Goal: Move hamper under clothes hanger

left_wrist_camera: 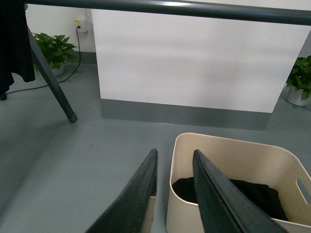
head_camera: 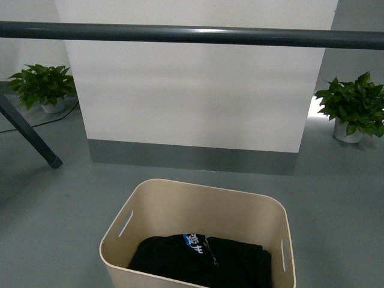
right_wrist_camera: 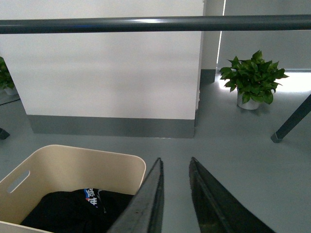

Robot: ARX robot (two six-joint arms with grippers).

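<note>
The beige hamper (head_camera: pixel 180 210) stands on the grey floor at the bottom of the front view, with black clothing (head_camera: pixel 204 261) lying inside. Above and beyond it runs the dark grey bar of the clothes hanger (head_camera: pixel 192 35), with one angled leg (head_camera: pixel 30 138) at the left. In the left wrist view my left gripper (left_wrist_camera: pixel 175 156) is open, its fingers still short of the hamper. My right gripper (right_wrist_camera: pixel 175 165) is open beside the hamper's (right_wrist_camera: pixel 73 165) right side, holding nothing. Neither gripper shows in the front view.
A white wall panel (head_camera: pixel 198 90) with a grey skirting stands behind the bar. Potted plants sit at the left (head_camera: pixel 45 87) and right (head_camera: pixel 354 108). A dark garment (left_wrist_camera: pixel 12 43) hangs at the rack's left end. A second rack leg (right_wrist_camera: pixel 291 119) shows at right.
</note>
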